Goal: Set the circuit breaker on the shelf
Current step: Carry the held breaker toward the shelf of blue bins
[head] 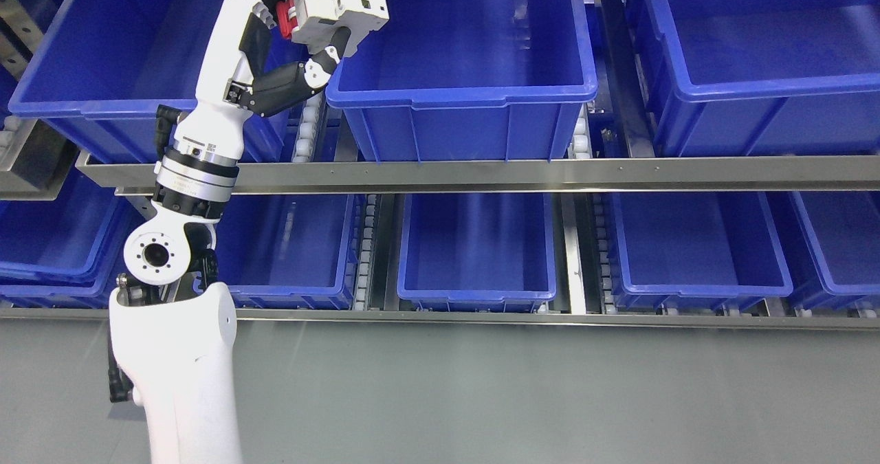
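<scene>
Breaker not placed yet. Left hand [302, 17] is closed around the circuit breaker [338, 5], a white block with a red part on its left side, thumb under it and fingers wrapped over the top. It's held up in the air at the far left, over the near-left corner of the upper middle bin [474, 93], roughly above its rim. Looks like the carry is done and only the lower-and-release is left; my guess is that bin is the target, though the upper left bin [103, 72] is just beside it.

Right hand not in view.

Bins: all blue plastic, on a two-level metal shelf [481, 174] with roller tracks.
- Upper row: left, middle and right bin [770, 58], nothing visible inside any.
- Lower row: five more, also look bare inside; the leftmost is partly hidden behind the arm, and it looks stacked.
</scene>
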Controlling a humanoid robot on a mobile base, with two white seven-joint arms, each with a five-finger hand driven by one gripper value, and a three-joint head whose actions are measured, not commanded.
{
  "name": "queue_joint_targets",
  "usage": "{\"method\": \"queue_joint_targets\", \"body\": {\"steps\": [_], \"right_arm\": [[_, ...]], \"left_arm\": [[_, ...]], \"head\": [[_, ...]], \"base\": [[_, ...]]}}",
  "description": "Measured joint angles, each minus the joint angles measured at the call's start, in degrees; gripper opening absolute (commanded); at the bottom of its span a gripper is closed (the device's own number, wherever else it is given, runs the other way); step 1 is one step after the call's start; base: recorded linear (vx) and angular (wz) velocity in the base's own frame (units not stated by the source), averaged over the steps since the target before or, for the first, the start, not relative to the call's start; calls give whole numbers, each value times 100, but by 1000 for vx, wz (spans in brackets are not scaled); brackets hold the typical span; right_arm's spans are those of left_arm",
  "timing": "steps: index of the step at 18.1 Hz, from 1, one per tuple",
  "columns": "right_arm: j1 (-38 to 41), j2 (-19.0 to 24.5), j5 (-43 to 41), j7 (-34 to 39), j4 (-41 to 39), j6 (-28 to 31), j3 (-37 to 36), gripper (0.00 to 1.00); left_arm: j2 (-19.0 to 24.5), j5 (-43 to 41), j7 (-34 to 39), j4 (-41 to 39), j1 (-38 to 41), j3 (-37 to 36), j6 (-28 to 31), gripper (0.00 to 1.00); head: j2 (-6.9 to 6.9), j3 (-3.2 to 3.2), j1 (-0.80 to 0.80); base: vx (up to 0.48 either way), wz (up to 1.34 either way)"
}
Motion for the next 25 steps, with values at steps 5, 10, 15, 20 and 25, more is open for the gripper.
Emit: {"method": "queue_joint_targets", "body": {"steps": [5, 10, 15, 20, 25], "right_arm": [[8, 0, 0, 0, 1, 1, 0, 100], [2, 0, 0, 13, 1, -1, 0, 100], [0, 0, 0, 30, 0, -1, 0, 100], [0, 0, -1, 4, 0, -1, 0, 100], [0, 0, -1, -4, 0, -2, 0, 100]], "left_arm": [[-23, -3, 38, 22, -56, -12, 139, 11], [-37, -4, 42, 39, -187, 2, 417, 11], [-46, 0, 24, 44, -284, 25, 479, 11], [-52, 3, 1, 48, -283, 28, 502, 12], [-55, 4, 0, 48, -250, 15, 429, 12]], "head": [[0, 0, 0], [0, 0, 0], [0, 0, 0], [0, 0, 0], [0, 0, 0]], "base": [[114, -8], [31, -12], [34, -5], [41, -3], [43, 0]]}}
